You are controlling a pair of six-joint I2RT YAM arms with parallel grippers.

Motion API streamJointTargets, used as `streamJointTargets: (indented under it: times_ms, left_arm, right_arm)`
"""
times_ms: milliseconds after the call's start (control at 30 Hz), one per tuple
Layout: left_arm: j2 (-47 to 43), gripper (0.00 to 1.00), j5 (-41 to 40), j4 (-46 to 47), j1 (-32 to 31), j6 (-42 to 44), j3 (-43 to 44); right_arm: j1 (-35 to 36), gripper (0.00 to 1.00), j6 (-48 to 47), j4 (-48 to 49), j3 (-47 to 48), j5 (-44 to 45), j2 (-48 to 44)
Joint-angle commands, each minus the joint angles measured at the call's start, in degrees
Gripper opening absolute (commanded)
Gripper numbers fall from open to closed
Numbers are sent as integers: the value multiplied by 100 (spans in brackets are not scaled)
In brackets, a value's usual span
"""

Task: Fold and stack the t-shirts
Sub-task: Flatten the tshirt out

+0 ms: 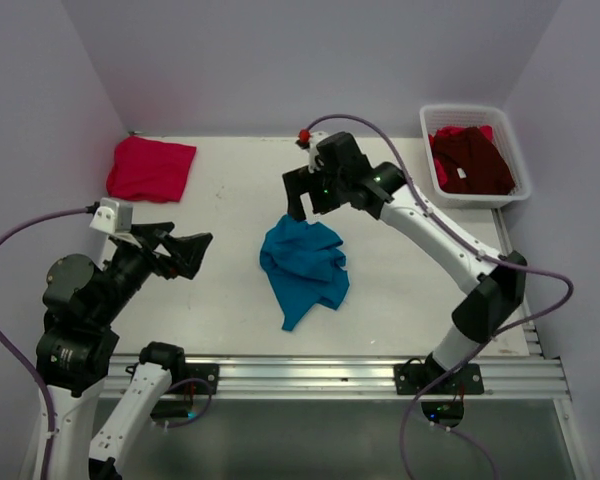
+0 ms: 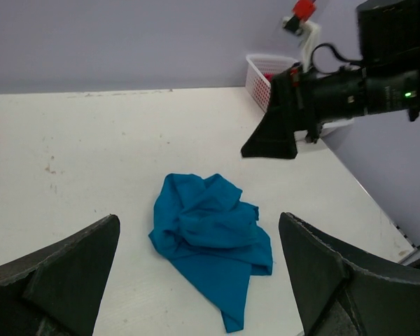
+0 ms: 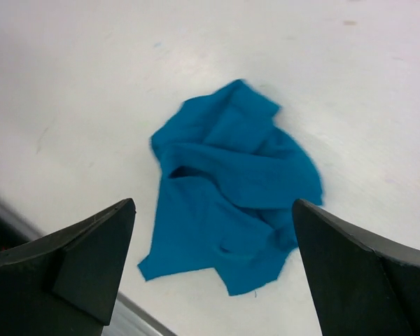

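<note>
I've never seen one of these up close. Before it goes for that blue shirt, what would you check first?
1. Right fingers open and empty: ok.
2. Left fingers open and empty: ok.
3. Teal shirt lying free on the table, nothing on it: ok.
4. Teal shirt spread flat for folding: not ok, crumpled.
5. Red shirt set aside at the far left corner, looks folded: ok.
6. Maroon shirt out of the basket: not ok, lies inside.

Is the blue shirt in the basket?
No, the blue shirt lies crumpled on the table, apart from the basket.
</note>
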Motion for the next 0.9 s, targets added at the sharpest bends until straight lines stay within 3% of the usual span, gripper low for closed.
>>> streamJointTargets:
  times_ms: [0, 133, 233, 300, 500, 733, 867]
  left_arm:
    - [325, 100, 470, 136, 21, 233, -246]
    - [975, 100, 1236, 355, 21, 689, -817]
    - [1607, 100, 1238, 522, -66, 988, -1020]
    - [1951, 100, 817, 759, -232, 1077, -1073]
    - [3215, 100, -185, 1155, -1515, 1182, -459]
    - [5472, 100, -1854, 769, -3263, 1753, 1165]
    - [6476, 100, -2977, 479, -3739, 2140, 1835]
  right_arm:
    - [-15, 99, 1221, -224, -240, 2961, -1069]
    - [-15, 99, 2058, -980, -873, 4579, -1867]
    - [-15, 99, 2630, -1464, -1286, 4926, -2377]
    - [-15, 99, 2806, -1614, -1577, 4883, -2651]
    - [-15, 99, 2772, -1922, -1999, 4611, -3337]
    - [-6, 99, 2666, -2054, -2237, 4285, -3908]
    - [-15, 99, 2631, -2168, -2298, 4197, -4190]
